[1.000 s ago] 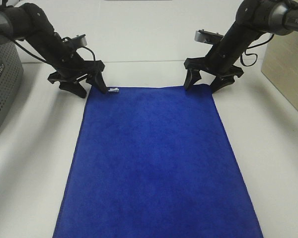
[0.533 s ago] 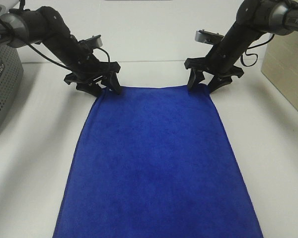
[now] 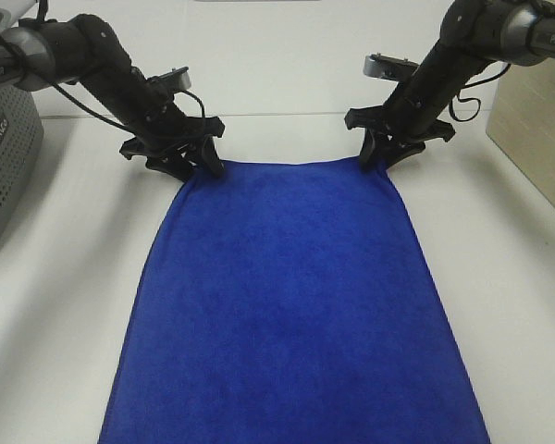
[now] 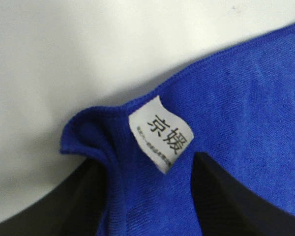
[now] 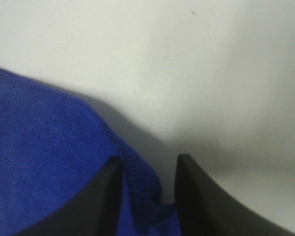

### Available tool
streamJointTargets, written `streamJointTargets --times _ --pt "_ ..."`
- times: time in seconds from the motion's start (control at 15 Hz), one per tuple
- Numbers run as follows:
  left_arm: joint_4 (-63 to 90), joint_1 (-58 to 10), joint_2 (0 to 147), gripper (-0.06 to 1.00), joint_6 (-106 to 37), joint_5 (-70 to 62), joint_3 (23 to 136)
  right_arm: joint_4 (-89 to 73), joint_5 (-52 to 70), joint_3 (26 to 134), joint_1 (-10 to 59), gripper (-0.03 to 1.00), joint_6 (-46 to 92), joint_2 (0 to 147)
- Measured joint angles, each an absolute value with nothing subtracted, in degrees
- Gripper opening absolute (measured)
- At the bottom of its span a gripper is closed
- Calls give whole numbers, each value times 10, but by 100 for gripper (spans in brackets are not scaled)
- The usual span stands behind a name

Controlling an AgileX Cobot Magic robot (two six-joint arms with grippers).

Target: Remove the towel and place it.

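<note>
At counter (image 3: 65,305) far edge | left pincer (image 3: 199,168), right pincer (image 3: 377,159) each closing on a towel (image 3: 291,296) corner | risk: shallow bite, plush corner could slip free on lift.

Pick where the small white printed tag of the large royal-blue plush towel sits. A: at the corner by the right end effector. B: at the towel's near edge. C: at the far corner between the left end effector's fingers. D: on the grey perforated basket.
C: the left wrist view shows the white tag on the bunched corner of the royal-blue towel, between the black fingers of the left end effector.
</note>
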State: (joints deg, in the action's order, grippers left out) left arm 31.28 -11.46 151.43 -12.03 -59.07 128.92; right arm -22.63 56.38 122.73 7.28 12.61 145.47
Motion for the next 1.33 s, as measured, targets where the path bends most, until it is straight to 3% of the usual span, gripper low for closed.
streamJointTargets --times 0.27,0.4,1.0,1.33 --pt "313 -115 1519 13 -128 -586 1289 -205 561 1227 73 2 138 1455" --pt "313 -115 1521 2 -143 -586 1289 -204 553 1227 73 2 151 1455" --pt "290 -116 1533 2 -147 -596 1335 -204 525 1227 73 2 161 1454" --pt "263 -117 1538 1 -147 -584 1402 -218 493 1291 73 2 178 1454"
